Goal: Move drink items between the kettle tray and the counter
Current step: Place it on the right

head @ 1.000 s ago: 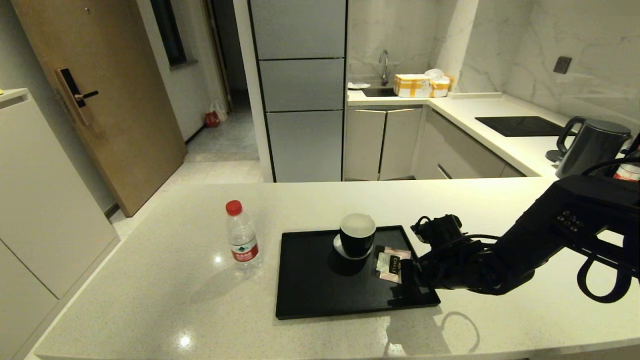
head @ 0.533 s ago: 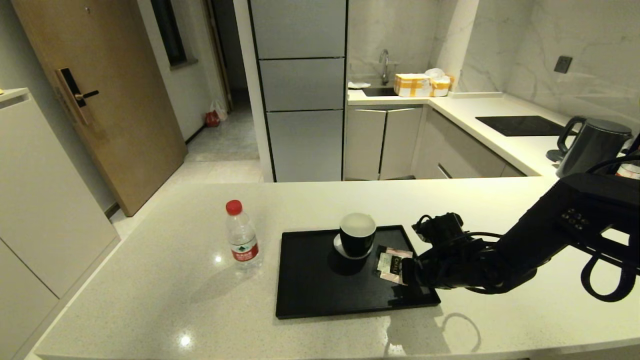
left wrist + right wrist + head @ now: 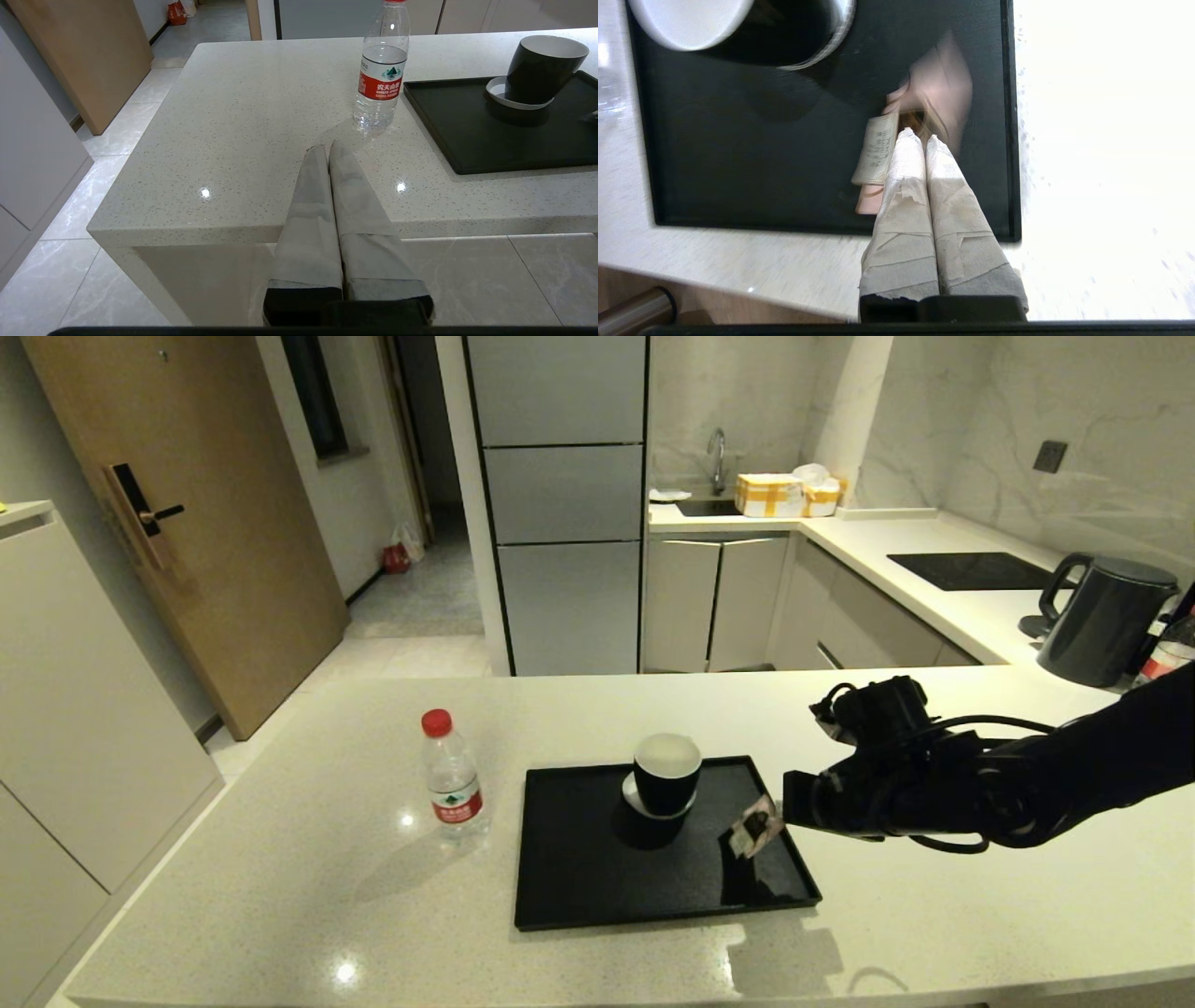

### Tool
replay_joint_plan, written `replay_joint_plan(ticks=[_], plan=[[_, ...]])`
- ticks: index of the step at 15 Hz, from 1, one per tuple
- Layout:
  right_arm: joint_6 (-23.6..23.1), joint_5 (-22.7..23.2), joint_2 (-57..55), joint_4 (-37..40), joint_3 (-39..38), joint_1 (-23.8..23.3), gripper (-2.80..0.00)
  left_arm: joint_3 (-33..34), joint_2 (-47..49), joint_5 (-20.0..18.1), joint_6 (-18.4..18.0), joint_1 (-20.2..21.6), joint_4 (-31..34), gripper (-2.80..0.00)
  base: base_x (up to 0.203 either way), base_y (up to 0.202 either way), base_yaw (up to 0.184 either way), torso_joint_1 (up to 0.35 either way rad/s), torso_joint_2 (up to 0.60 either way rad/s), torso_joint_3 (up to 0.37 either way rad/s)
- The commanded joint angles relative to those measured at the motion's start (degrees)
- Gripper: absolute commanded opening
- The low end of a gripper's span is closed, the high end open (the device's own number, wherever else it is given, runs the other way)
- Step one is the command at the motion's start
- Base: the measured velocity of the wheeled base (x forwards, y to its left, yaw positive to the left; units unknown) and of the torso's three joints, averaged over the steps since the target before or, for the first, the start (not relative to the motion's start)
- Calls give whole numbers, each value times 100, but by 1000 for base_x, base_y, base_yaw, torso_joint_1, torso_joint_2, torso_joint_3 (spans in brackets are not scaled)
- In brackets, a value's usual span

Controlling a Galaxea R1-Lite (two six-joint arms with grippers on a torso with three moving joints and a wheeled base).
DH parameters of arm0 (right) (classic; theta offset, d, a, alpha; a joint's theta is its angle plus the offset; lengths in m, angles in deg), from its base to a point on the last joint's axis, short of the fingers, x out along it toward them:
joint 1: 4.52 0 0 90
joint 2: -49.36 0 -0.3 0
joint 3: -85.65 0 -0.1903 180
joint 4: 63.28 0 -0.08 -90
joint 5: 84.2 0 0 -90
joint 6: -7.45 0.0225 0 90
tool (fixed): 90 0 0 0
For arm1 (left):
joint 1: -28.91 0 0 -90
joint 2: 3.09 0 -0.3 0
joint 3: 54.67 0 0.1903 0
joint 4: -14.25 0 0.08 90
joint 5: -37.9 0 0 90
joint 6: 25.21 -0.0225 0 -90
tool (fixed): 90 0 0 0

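1. Since a second ago, the tea sachet (image 3: 754,825) has left the floor of the kettle tray (image 3: 597,887): it lay flat beside the cup then, and now it hangs tilted in the air above the tray's right part, pinched in the right pincer (image 3: 780,817), whose arm has risen and drawn back toward the robot's right.
2. The right wrist view shows the right pincer (image 3: 915,135) clenched on the sachet (image 3: 878,154), fingertips pressed together over its edge, with the tray (image 3: 738,163) underneath.
3. By my reading, the sachet's move is about half made: lifted, not yet set on the counter (image 3: 934,915). Bare counter lies just to the right of the tray.
4. The water bottle (image 3: 451,775) stands upright on the counter left of the tray, just beside it and not touching. If it is meant for the tray, that step is not yet done.
5. The tray now carries only the black cup (image 3: 667,775) on its white saucer (image 3: 635,798), near the far edge.
6. The left pincer (image 3: 328,148) hovers high above the counter's near edge, clenched on nothing, pointing at the bottle (image 3: 380,70).
7. A kettle (image 3: 1102,616) stands on the far counter to the right.
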Motion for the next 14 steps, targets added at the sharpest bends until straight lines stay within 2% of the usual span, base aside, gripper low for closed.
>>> replay_joint_plan(ticks=[1, 2, 4, 8, 10, 14], plan=[[34, -35, 644, 295, 9, -6, -280, 0, 7, 1, 0, -4, 3, -280, 0, 0, 0, 0, 0, 0], [62, -99, 769, 492, 1, -20, -280, 0, 7, 1, 0, 1, 3, -280, 0, 0, 0, 0, 0, 0], [170, -618, 1018, 766, -68, -217, -280, 0, 7, 1, 0, -4, 3, -280, 0, 0, 0, 0, 0, 0], [285, -715, 1535, 1038, -404, -346, -280, 0, 7, 1, 0, 5, 3, -280, 0, 0, 0, 0, 0, 0], [264, -672, 1539, 1232, -345, -335, -280, 0, 7, 1, 0, 5, 3, -280, 0, 0, 0, 0, 0, 0], [64, 41, 1006, 1160, -269, 3, -280, 0, 7, 1, 0, 5, 3, -280, 0, 0, 0, 0, 0, 0]])
